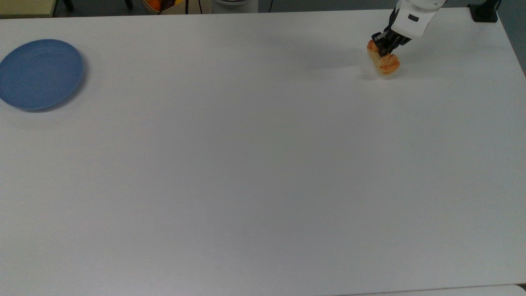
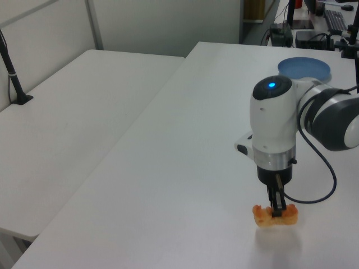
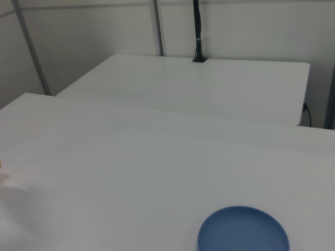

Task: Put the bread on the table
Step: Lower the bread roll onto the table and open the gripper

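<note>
The bread is a small golden-orange bun at the top view's upper right, resting on or just above the white table. My gripper comes straight down onto the bun's middle and is shut on it, with the dark fingers pinching its centre. In the left view the bun sits level under the white wrist, near the table's front edge.
A round blue plate lies far from the bread, at the top view's left. A black post base stands at the table's corner in the top view's upper right. A second white table adjoins this one.
</note>
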You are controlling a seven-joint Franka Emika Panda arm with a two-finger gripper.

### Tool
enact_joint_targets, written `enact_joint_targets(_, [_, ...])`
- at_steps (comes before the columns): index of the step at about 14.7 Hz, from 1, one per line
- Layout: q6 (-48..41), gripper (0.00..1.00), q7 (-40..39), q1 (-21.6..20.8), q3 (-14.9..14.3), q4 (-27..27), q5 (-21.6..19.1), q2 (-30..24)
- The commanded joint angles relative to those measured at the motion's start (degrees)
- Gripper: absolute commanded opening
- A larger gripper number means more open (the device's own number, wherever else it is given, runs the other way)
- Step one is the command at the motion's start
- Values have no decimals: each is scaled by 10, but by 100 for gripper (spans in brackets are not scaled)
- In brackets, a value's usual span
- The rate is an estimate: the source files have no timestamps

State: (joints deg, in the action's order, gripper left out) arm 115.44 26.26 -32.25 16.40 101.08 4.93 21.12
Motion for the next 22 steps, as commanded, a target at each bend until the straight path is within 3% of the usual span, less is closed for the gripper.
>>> enact_joint_targets(1, [32,0,14,-5,-1,23,10,7])
enact_joint_targets(3, [35,5,14,-4,1,25,15,10])
enact_joint_targets(4, [35,19,14,-4,1,25,16,11])
enact_joint_targets(5, [35,41,15,-4,1,25,15,11])
enact_joint_targets(6, [33,84,15,-3,1,25,15,11])
enact_joint_targets(7, [31,100,15,-4,1,25,15,10])
enact_joint_targets(15, [12,100,15,2,1,22,11,2])
enact_joint_targets(22, [-118,100,16,63,1,19,3,-114])
